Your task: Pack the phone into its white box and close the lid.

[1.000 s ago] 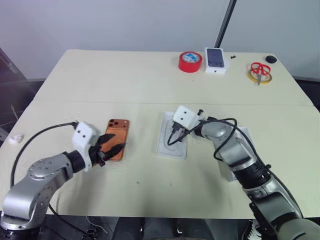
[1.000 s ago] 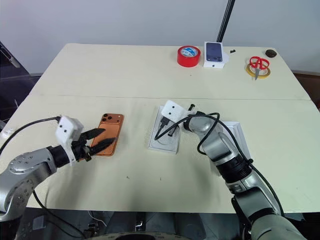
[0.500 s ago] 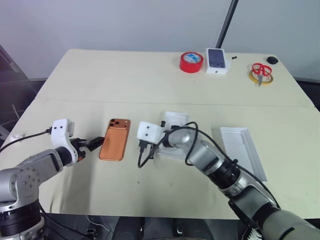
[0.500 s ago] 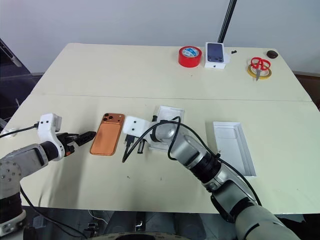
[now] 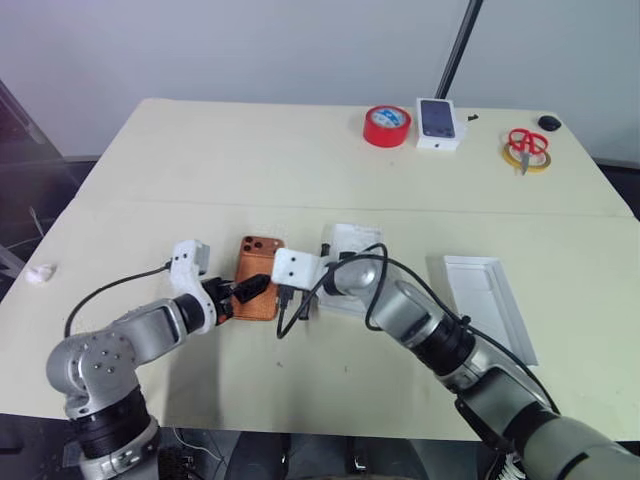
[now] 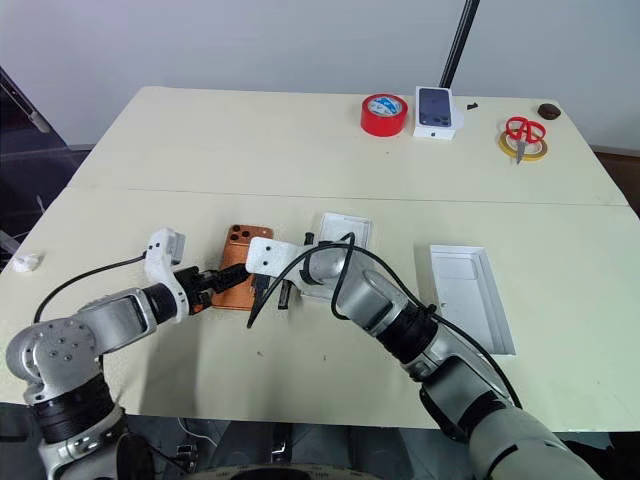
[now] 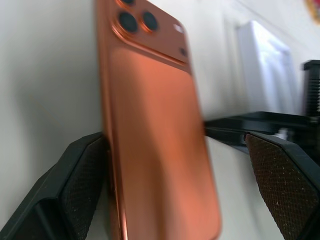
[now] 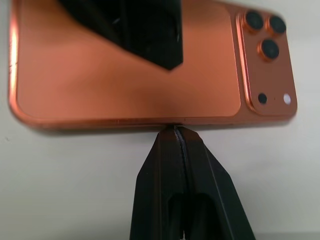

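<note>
A: where's the phone (image 5: 259, 277) at?

B: flat on the desk (image 5: 300, 170), camera side up, just left of the thin white insert (image 5: 352, 268). Left tool (image 5: 246, 290) is spread wide with a finger either side of the phone's near end.

A: and the right tool (image 8: 176, 131)?

B: pinched fully together, tips right against the phone's long edge. The white box (image 5: 488, 303) sits well off to the right, nothing in it.
</note>
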